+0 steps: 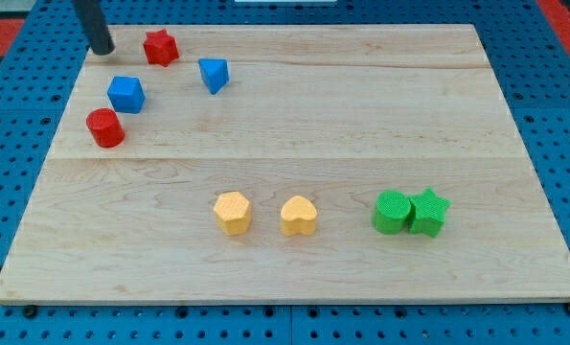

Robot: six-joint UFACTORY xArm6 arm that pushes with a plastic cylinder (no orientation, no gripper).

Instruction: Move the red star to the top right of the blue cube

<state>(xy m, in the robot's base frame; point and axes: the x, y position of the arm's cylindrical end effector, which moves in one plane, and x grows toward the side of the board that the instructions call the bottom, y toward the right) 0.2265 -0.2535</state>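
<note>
Rod (93,24) cut off at top.

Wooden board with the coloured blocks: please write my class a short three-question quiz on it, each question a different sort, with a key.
1. True or false: my tip touches the red star.
2. Which block lies nearest the blue cube? A) red cylinder B) green star C) yellow heart
3. Fill in: the red star lies toward the view's ____ from the blue cube.

Key: 1 false, a gap shows; 2 A; 3 top right.
</note>
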